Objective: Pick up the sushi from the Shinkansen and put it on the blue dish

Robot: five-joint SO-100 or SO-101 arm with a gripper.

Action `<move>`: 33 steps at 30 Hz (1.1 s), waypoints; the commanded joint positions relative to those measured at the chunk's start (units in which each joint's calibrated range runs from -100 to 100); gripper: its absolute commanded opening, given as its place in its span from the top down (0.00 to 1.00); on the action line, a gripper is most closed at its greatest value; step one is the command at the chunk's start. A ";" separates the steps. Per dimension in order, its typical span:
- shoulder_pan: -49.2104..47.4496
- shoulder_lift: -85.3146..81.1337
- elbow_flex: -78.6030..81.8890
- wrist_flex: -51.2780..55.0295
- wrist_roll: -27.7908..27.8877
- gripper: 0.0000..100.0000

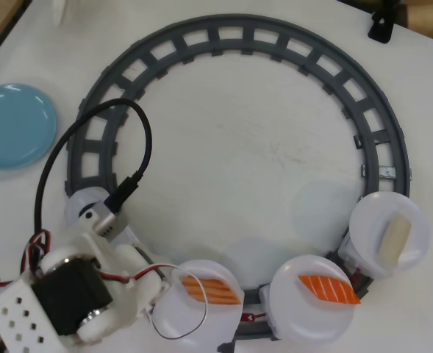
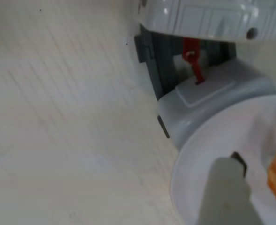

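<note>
While the white table (image 1: 223, 169) fills most of the overhead view as a matte, faintly scuffed surface, the dark grey ring track (image 1: 234, 29) lies on it as a broad circle of ladder-like plastic ties. At lower left of that view the arm (image 1: 69, 294) comes in, a blocky white printed body with a black motor, red and white wires and a black cable looping over the track. Its front end overlaps the Shinkansen (image 1: 87, 206), whose rounded white nose shows just above it on the left bend of the track. Behind the nose follow three cars carrying round white plates (image 1: 308, 298) of smooth plastic along the bottom and right bends. The blue dish (image 1: 14, 125), glossy, shallow and round, sits at far left outside the ring, well apart from the train. On the nearest plate lies the sushi (image 1: 211, 290), a small oblong with an orange top and pale diagonal stripes, just beside the arm's tip; a second like it rests on the middle plate, and a pale cream rectangular piece (image 1: 395, 237) on the last. In the wrist view a blurred grey finger (image 2: 227, 192) hangs over the plate rim, the orange piece at the right edge, untouched; how wide the gripper (image 2: 236, 187) stands I cannot tell
</note>
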 commanded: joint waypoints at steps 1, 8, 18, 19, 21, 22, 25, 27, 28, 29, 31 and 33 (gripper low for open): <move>-0.51 -0.18 0.10 0.46 0.32 0.74; -3.59 1.57 0.19 0.37 2.31 0.74; -2.97 5.22 -2.96 -3.70 -0.15 0.74; -2.97 5.55 -3.68 -3.53 -0.15 0.74; -3.06 5.96 -4.23 -3.79 -0.15 0.74; -3.06 5.96 -4.05 -4.04 0.01 0.74; -3.06 5.96 -3.77 -3.62 0.27 0.72; -3.06 5.96 -3.59 -3.36 0.27 0.67; -3.06 5.96 -3.41 -3.36 0.27 0.66; -3.23 5.96 -3.05 -3.45 0.27 0.66; -3.76 5.96 -2.06 -3.79 0.27 0.66; -3.76 6.05 -1.07 -4.21 0.32 0.66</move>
